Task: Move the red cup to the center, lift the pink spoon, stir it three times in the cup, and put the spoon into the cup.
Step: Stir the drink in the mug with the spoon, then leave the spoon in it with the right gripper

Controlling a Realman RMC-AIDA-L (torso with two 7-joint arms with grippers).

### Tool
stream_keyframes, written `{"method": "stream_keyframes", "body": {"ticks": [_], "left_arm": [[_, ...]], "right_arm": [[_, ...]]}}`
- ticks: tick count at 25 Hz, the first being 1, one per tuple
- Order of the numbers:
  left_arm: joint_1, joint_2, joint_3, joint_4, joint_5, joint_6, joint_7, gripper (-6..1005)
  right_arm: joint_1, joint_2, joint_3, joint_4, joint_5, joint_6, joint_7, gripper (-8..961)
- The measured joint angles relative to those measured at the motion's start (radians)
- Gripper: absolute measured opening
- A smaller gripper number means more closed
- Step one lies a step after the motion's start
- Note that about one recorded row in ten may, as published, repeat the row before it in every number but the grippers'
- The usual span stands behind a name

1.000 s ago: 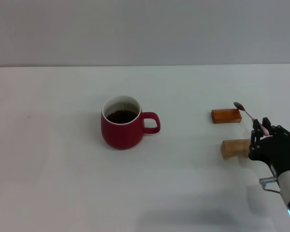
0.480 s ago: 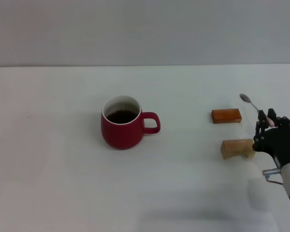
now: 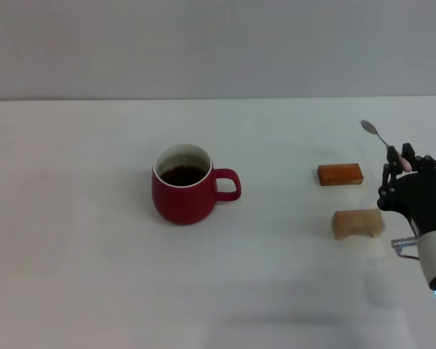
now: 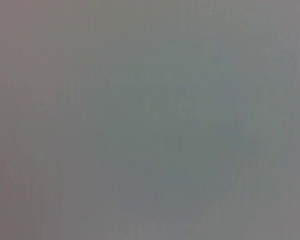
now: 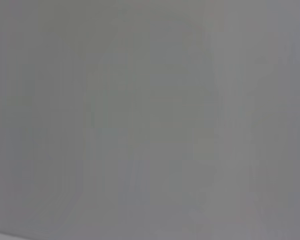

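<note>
The red cup [image 3: 183, 187] stands upright near the middle of the white table, dark liquid inside, handle pointing to the right. My right gripper [image 3: 405, 169] is at the right edge of the head view, shut on the pink spoon [image 3: 381, 144]. The spoon is held in the air, its silver bowl pointing up and to the left, its pink handle between the fingers. The gripper is far to the right of the cup. My left gripper is out of view. Both wrist views show only plain grey.
An orange-brown block [image 3: 340, 174] lies to the left of my right gripper. A tan wooden block [image 3: 357, 223] lies below it, close to the gripper. The white table [image 3: 87, 276] stretches to the left and front.
My right gripper has risen with the spoon and shifted right, away from the two blocks. The cup and blocks have not moved.
</note>
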Motion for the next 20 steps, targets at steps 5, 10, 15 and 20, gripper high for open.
{"method": "stream_keyframes", "body": {"ticks": [5,10,15,20], "left_arm": [[0.000,-0.001,0.000,0.000,0.001,0.000,0.000,675],[0.002,-0.002,0.000,0.000,0.001,0.000,0.000,675],[0.006,-0.003,0.000,0.000,0.000,0.000,0.000,675],[0.007,-0.002,0.000,0.000,0.000,0.000,0.000,675]], "right_arm": [[0.006,-0.004,-0.009,0.051,-0.002,0.009,-0.017,137],[0.006,0.002,0.000,0.114,-0.002,0.065,-0.071,137],[0.002,-0.005,0.008,0.201,-0.002,0.126,-0.107,137],[-0.010,-0.006,0.041,0.307,-0.003,0.228,-0.165,137]]}}
